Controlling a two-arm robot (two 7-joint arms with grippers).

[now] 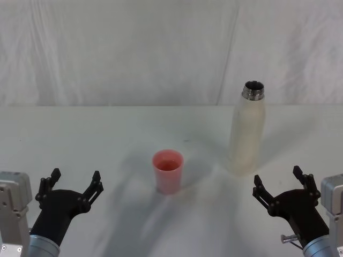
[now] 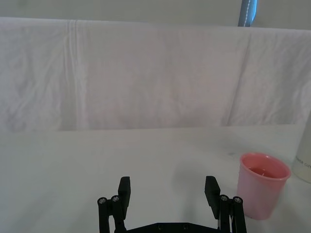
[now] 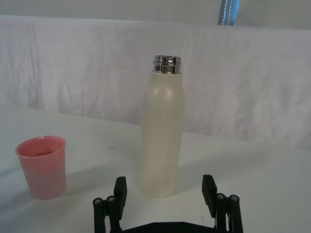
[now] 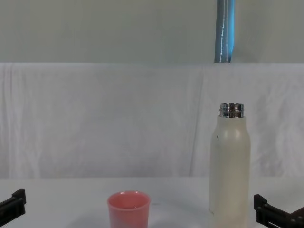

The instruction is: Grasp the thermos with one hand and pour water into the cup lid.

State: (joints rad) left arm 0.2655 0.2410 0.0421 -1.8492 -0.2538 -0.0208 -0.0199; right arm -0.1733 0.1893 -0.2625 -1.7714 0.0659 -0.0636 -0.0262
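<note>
The cream-white thermos (image 1: 248, 130) stands upright on the white table, right of centre, its steel neck uncapped; it also rises in the right wrist view (image 3: 162, 133) and the chest view (image 4: 230, 166). The pink cup lid (image 1: 168, 171) sits upright near the table's middle, to the left of the thermos (image 2: 263, 185) (image 3: 42, 166) (image 4: 128, 209). My right gripper (image 1: 278, 184) is open at the near right, a short way in front of the thermos and apart from it (image 3: 164, 190). My left gripper (image 1: 75, 183) is open at the near left, well left of the cup (image 2: 167, 192).
A white cloth hangs as a backdrop (image 1: 134, 48) behind the table. A blue-grey pole (image 4: 225, 31) stands behind the backdrop.
</note>
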